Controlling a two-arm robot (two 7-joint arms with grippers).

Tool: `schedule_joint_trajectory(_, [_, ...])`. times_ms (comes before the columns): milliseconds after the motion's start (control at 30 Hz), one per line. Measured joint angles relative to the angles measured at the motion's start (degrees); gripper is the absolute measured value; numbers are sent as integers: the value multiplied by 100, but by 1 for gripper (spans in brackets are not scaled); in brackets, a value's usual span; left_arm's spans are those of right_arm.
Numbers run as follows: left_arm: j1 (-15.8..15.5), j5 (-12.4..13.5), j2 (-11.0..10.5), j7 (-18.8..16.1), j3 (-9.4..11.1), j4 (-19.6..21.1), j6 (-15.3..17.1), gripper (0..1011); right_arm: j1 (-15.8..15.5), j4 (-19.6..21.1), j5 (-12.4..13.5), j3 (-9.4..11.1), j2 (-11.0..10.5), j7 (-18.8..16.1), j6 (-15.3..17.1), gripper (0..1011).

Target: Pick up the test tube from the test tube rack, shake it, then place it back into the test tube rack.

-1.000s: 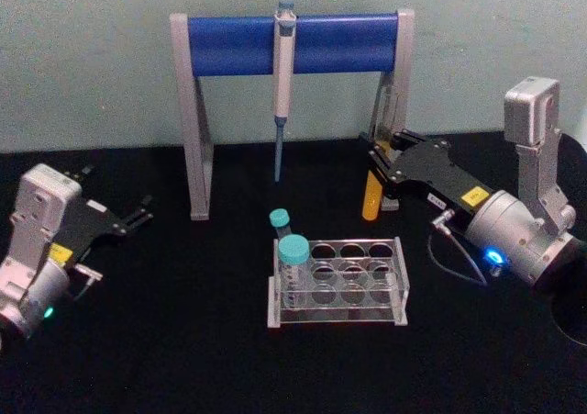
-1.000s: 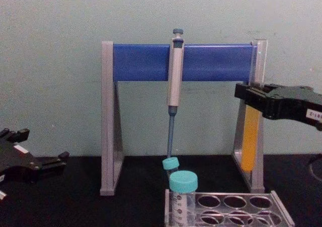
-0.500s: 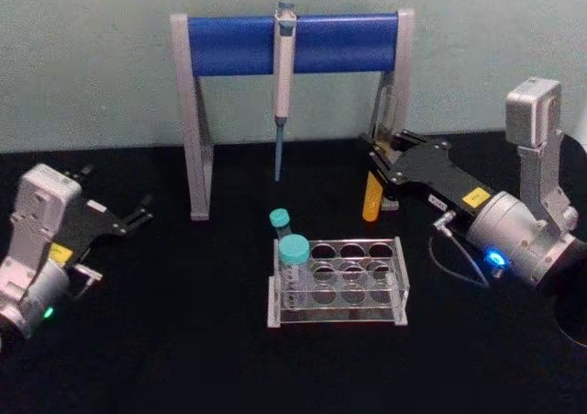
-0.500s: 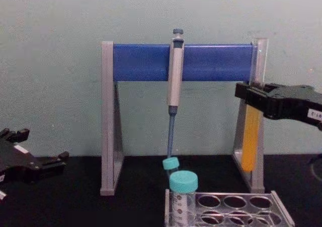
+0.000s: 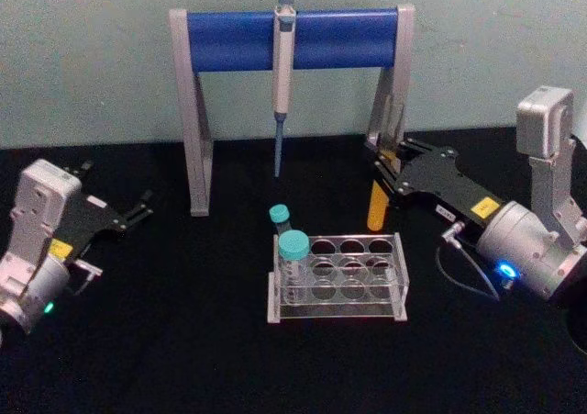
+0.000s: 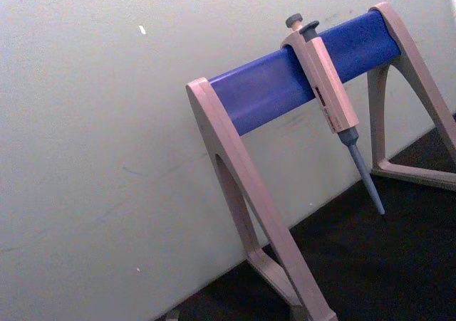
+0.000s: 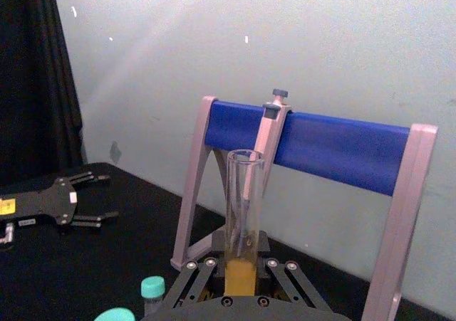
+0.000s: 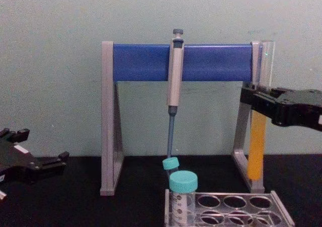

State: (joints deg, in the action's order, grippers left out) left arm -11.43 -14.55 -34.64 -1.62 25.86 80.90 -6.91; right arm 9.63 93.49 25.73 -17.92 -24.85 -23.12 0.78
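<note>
Right tool clamped on thin clear glass test tube with orange-yellow liquid, upright over black desk — left tool parked, fingers apart.

Head high, chest low; shared stand

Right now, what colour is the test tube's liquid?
The test tube holds orange-yellow liquid; clearest in chest view.
</note>
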Motion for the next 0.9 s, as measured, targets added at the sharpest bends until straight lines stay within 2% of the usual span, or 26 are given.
schedule_joint_trajectory(400, [0, 0, 0, 0, 0, 0, 0, 1001, -321, 219, 46, 70, -123, 95, 95, 227])
schedule_joint_trajectory(900, [0, 0, 0, 0, 0, 0, 0, 1001, -370, 192, -44, 56, -99, 179, 156, 227])
